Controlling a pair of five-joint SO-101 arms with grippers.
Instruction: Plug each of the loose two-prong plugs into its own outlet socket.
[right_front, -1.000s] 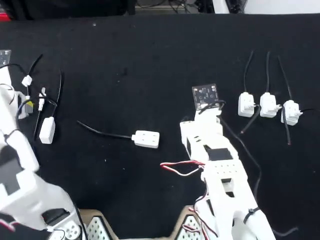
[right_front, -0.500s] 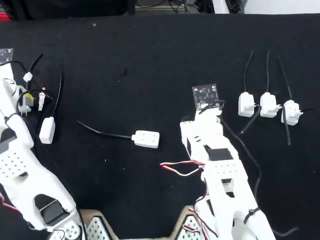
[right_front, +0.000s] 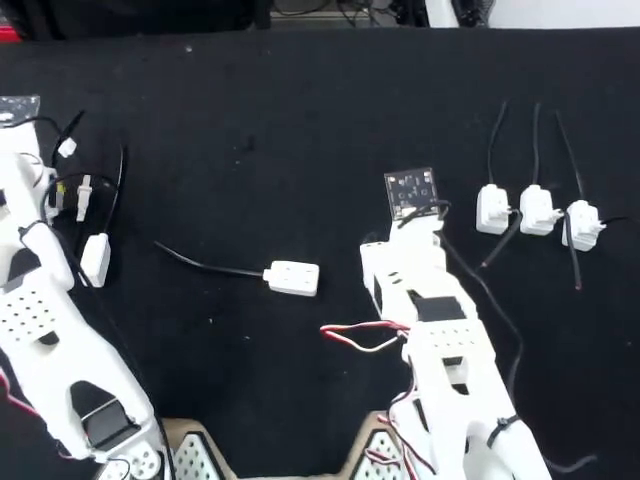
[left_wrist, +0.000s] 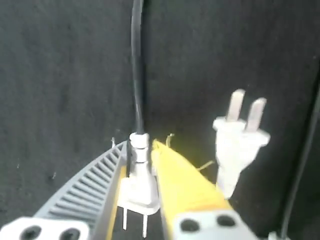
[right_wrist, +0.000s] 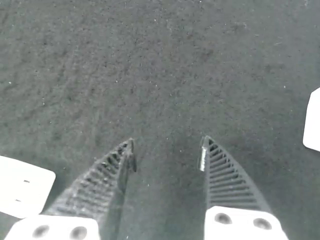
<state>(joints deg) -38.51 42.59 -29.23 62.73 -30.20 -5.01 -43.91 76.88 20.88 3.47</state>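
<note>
The left tool (left_wrist: 141, 149) is clamped on a white two-prong plug (left_wrist: 140, 180), whose black cord (left_wrist: 137, 65) runs off across the dark surface (left_wrist: 60, 75). A second plug (left_wrist: 241, 134) sits just beside it. The right tool (right_wrist: 167, 152) hangs with fingers spread over mid-surface, between one outlet socket (right_front: 292, 277) and a row of three sockets (right_front: 537, 209).

On the far side of the white outlet socket (right_front: 292, 277), we find broad bare black cloth (right_front: 300, 120) where a gripper could pass. Its cord (right_front: 200, 264) trails toward the left arm (right_front: 45, 310) and a tangle of plugs and cables (right_front: 85, 195); the right arm (right_front: 430, 320) blocks the socket's other side, three corded sockets (right_front: 537, 209) well past it.
</note>
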